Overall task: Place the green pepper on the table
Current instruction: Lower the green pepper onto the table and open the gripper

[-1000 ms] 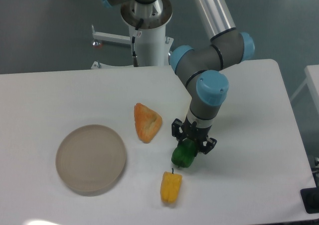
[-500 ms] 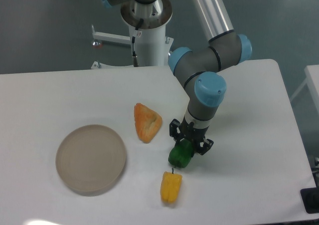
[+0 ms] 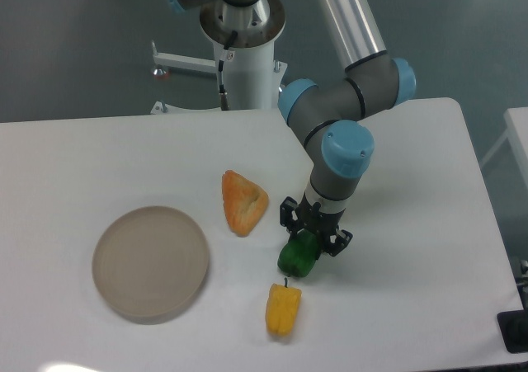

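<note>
The gripper pinches the green pepper low over the table, apparently touching down; release comes next.

Free room and obstacles. The gripper, closed on the green pepper, is hemmed by the yellow pepper just below and the piece of bread near its left. The plate lies well apart; bare table extends rightward.
</note>
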Controlling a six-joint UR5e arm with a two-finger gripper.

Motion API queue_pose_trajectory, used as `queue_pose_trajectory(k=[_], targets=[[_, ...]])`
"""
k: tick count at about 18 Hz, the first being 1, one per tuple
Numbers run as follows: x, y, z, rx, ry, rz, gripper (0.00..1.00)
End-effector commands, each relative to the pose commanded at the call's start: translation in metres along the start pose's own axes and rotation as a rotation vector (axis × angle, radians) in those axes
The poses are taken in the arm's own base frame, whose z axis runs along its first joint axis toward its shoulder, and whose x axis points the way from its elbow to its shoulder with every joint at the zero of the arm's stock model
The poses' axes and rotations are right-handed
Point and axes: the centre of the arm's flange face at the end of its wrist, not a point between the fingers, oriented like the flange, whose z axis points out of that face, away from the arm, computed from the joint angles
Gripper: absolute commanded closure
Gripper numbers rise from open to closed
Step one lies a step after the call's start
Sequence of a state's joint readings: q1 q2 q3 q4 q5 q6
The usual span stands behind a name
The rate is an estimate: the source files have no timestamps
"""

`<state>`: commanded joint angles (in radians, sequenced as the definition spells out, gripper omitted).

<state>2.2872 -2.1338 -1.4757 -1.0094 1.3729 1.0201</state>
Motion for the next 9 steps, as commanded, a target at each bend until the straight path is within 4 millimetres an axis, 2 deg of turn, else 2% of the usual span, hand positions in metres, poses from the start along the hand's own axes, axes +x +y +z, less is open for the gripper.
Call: queue_pose_trajectory(k=[1, 5, 9], targets=[[-0.0003, -0.0005, -0.0006, 0.002, 0.000, 0.000, 0.56], [-0.0021, -0.0006, -0.0033, 0.038, 0.016, -0.006, 0.15], [-0.0018, -0.0001, -0.0027, 0.036, 0.017, -0.008, 0.01]])
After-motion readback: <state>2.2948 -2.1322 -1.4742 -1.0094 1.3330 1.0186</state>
